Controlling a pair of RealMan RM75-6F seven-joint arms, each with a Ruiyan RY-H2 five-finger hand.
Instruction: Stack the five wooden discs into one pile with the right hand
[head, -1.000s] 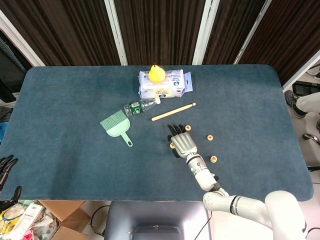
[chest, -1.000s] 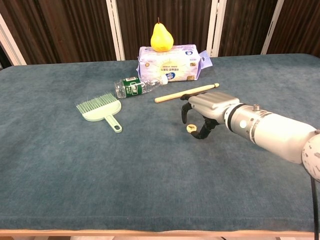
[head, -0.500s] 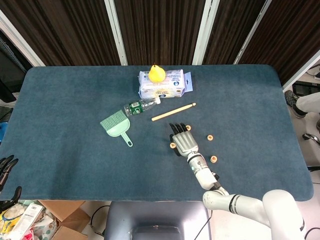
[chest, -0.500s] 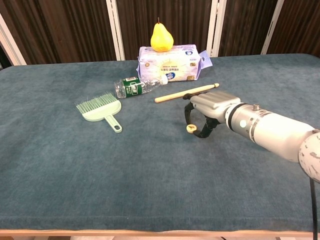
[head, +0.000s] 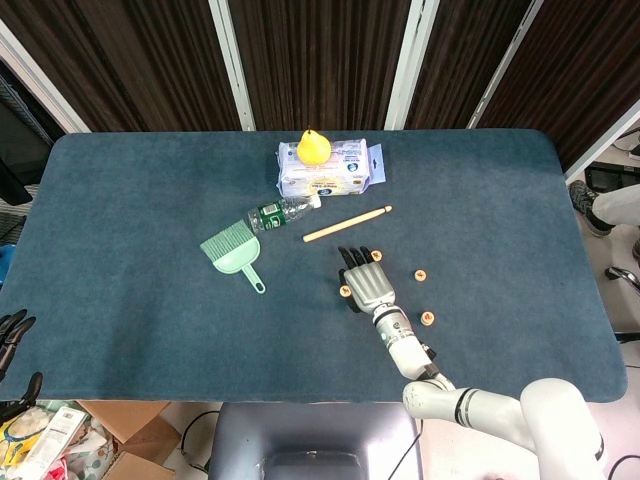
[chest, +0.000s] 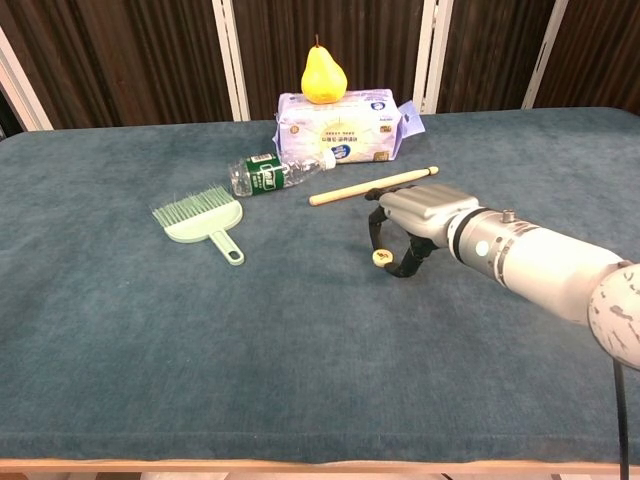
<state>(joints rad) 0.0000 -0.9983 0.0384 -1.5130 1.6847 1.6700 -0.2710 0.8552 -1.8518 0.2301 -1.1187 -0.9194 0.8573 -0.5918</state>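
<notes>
My right hand hovers low over the table's near middle, palm down, fingers curled toward the cloth. A small wooden disc sits at its thumb side. In the chest view this wooden disc is pinched between the thumb and a finger of the right hand, at table level. Three more discs lie loose: one by the fingertips, one to the right and one nearer me. No further disc shows. My left hand hangs off the table's near left corner, fingers apart and holding nothing.
A wooden stick lies just beyond the right hand. Farther back are a plastic bottle, a green dustpan brush and a wipes pack with a yellow pear on it.
The right hand has shifted slightly to the right and its thumb and finger have drawn in on the disc. Everything else stays put.
</notes>
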